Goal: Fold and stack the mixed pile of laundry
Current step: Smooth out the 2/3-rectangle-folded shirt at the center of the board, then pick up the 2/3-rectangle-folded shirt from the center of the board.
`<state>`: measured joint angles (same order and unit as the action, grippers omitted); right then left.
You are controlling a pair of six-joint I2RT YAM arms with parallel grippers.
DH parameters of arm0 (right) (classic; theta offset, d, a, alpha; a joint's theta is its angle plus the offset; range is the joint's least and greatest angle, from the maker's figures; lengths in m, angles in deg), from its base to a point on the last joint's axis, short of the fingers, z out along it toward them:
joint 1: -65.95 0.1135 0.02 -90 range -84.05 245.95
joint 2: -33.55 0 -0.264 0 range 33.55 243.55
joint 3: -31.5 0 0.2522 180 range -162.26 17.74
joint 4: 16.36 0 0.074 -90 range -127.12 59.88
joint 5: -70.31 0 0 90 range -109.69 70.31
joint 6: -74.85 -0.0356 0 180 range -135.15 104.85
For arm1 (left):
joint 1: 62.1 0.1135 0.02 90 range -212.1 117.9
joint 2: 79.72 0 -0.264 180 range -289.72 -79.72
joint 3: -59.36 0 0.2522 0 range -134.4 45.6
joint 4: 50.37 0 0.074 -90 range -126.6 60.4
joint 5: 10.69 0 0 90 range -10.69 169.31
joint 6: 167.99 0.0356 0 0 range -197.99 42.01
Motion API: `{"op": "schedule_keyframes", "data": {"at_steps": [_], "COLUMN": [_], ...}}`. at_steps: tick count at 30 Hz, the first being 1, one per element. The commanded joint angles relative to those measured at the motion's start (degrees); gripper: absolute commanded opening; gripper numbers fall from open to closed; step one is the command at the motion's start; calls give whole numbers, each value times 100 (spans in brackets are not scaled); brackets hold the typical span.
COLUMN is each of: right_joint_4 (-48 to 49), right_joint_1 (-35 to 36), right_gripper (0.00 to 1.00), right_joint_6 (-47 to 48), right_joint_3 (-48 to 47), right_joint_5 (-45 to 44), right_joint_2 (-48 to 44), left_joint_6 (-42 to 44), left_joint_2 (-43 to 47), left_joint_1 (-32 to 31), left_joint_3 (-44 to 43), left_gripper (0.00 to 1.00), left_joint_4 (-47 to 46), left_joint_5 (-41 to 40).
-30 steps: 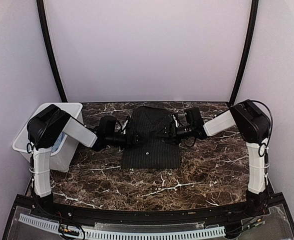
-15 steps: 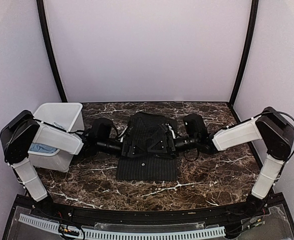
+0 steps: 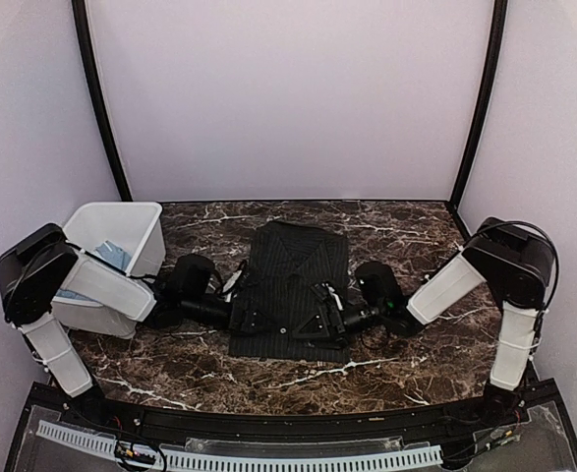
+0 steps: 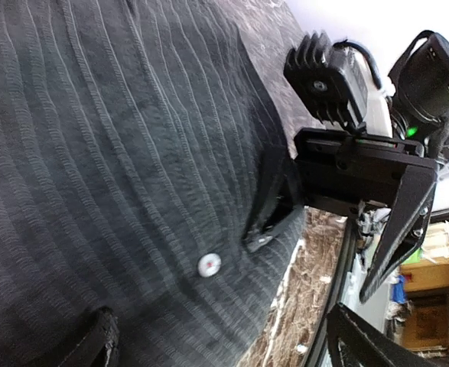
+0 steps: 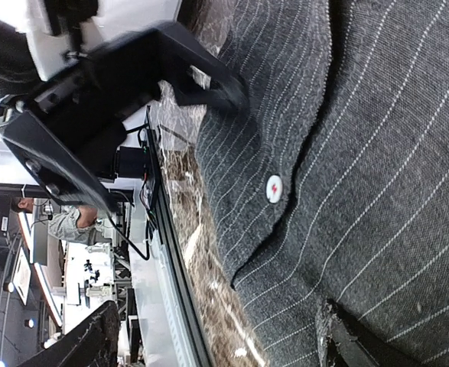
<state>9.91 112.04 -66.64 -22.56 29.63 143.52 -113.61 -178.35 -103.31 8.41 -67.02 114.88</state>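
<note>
The black pinstriped shirt lies flat in the middle of the table, collar at the far end. It fills the left part of the left wrist view and the right part of the right wrist view, with a white button near its hem. My left gripper and right gripper face each other low over the near hem. Each is open and holds nothing. In its own view the left gripper straddles the hem, and so does the right gripper. Light blue cloth lies in the bin.
A white plastic bin stands tilted at the table's left edge, behind the left arm. Brown marble table shows around the shirt. A black frame rail runs along the near edge.
Both grippers have slid along the shirt toward its near hem. The shirt now lies longer and flatter, its hem closer to me. The left jaws have spread a little wider.
</note>
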Motion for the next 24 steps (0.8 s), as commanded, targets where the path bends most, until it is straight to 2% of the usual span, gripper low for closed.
{"op": "schedule_keyframes", "data": {"at_steps": [1,5,9,13,16,21,24], "right_joint_4": [-796,-2348,-3415,-3920,-4316,-4640,-4551], "right_joint_1": [2,-14,-157,-290,-329,-495,-537], "right_gripper": [85,82,72,53,45,34,30], "right_joint_6": [233,1029,1695,2131,2524,2953,3000], "right_joint_3": [162,-672,-1564,-2285,-2795,-3429,-3636], "right_joint_5": [-92,-498,-867,-827,-831,-691,-578], "right_joint_2": [-727,-1483,-1395,-909,-563,68,475], "left_joint_6": [1074,2176,3450,4615,5234,6005,6354], "left_joint_2": [1626,2675,3240,2878,2278,1364,816], "left_joint_1": [-296,-1109,-2095,-3117,-3657,-3914,-3940], "left_joint_3": [221,452,697,514,332,46,-105], "left_gripper": [98,99,97,85,79,69,67], "left_joint_4": [1312,1686,1708,2131,2235,2200,1883], "left_joint_5": [-2223,-4269,-5524,-6181,-6401,-6584,-6768]}}
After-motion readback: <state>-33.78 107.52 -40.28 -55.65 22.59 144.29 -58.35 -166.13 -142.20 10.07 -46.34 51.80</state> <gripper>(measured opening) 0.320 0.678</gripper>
